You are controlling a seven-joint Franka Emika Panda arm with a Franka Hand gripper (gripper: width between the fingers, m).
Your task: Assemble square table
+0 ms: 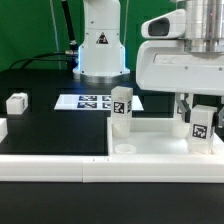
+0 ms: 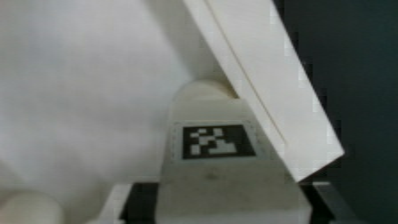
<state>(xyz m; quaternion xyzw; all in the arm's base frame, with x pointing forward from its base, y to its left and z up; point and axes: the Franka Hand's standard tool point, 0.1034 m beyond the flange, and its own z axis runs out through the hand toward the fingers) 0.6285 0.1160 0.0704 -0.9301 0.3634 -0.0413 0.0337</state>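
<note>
The white square tabletop (image 1: 150, 150) lies on the black table with its raised rim up. One tagged white leg (image 1: 121, 104) stands upright at its far left corner. My gripper (image 1: 200, 118) is shut on a second tagged leg (image 1: 201, 126), held upright at the tabletop's right side. In the wrist view this leg (image 2: 217, 140) sits between my fingers (image 2: 146, 200), close against the tabletop's rim (image 2: 267, 70). My gripper (image 2: 231, 205) shows at the frame's edge. Another loose leg (image 1: 16, 101) lies on the table at the exterior view's left.
The marker board (image 1: 90, 101) lies behind the tabletop. The robot's base (image 1: 100, 45) stands at the back. A long white border rail (image 1: 50, 166) runs along the front. Another white part (image 1: 2, 128) shows at the exterior view's left edge.
</note>
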